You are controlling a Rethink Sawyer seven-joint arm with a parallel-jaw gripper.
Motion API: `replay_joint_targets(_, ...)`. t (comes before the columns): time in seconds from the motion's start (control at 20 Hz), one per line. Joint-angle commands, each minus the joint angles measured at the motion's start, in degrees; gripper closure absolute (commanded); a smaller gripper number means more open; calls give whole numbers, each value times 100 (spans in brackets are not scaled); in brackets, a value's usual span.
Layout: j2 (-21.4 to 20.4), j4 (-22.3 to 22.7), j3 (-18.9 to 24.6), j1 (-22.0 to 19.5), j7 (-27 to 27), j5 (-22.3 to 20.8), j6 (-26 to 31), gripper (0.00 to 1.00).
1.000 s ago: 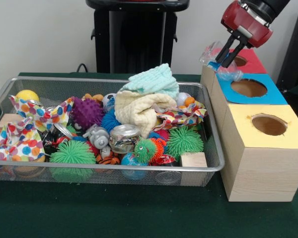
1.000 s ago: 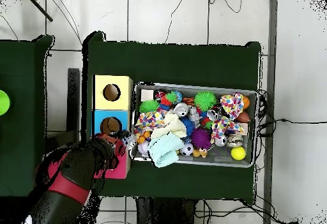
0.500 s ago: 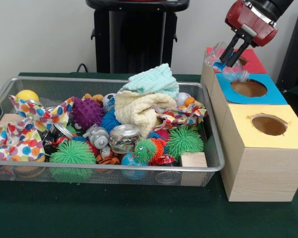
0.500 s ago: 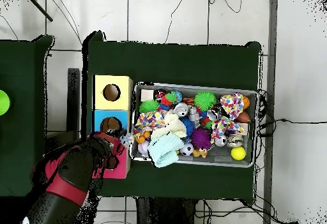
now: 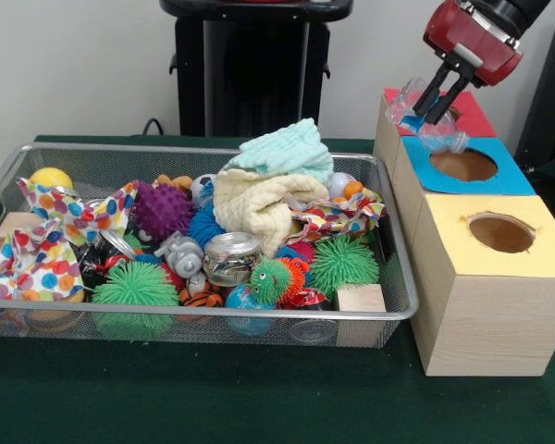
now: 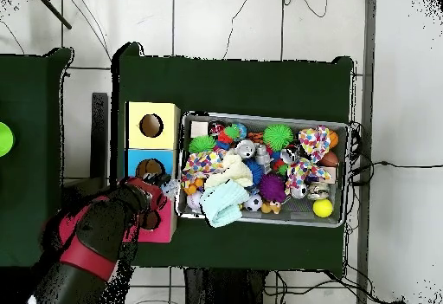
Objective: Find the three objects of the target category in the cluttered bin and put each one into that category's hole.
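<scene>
Up at the right of the front view, the pincer (image 5: 437, 97) hangs from its red housing with its two dark fingers (image 5: 428, 92) drawn close on a crumpled clear plastic bottle (image 5: 416, 111) that shows a patch of blue. The bottle is thin, glossy and creased. It spreads sideways more than it hangs, its long axis running roughly across the picture, one end jutting left of the fingers and the other drooping toward the blue box. It is held in the air over the red-topped box (image 5: 472, 116), near the seam with the blue-topped box (image 5: 462, 166).

Three wooden boxes stand in a row on the green tabletop (image 5: 259, 398), each with a flat coloured top and a round hole: red farthest, blue in the middle, yellow-topped box (image 5: 499, 236) nearest the camera. Their sides are pale, grained wood.

Beside them sits a wire mesh bin (image 5: 199, 313), rectangular with a rounded metal rim, heaped with clutter. A folded mint terry cloth (image 5: 287, 150) lies on top of a cream waffle cloth (image 5: 259, 205). Around these lie spiky rubber balls in green (image 5: 134, 285), purple (image 5: 162, 210) and blue, polka-dot fabric (image 5: 46, 250), a small glass jar with a metal lid (image 5: 231, 257), a smooth yellow ball (image 5: 51, 178) and a plain wooden block (image 5: 362, 299).

In the overhead view the red and black arm (image 6: 95, 240) covers most of the red box.
</scene>
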Motion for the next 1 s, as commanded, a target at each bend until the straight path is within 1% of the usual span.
replay_joint_targets(0.05,427,-380,130,47,1473,385,-47,100)
replay_joint_targets(0.5,775,-581,-113,171,1533,678,-44,100)
replay_joint_targets(0.8,799,-765,-102,84,1310,807,115,100)
replay_joint_targets(1.0,940,-790,-192,128,1370,878,35,100)
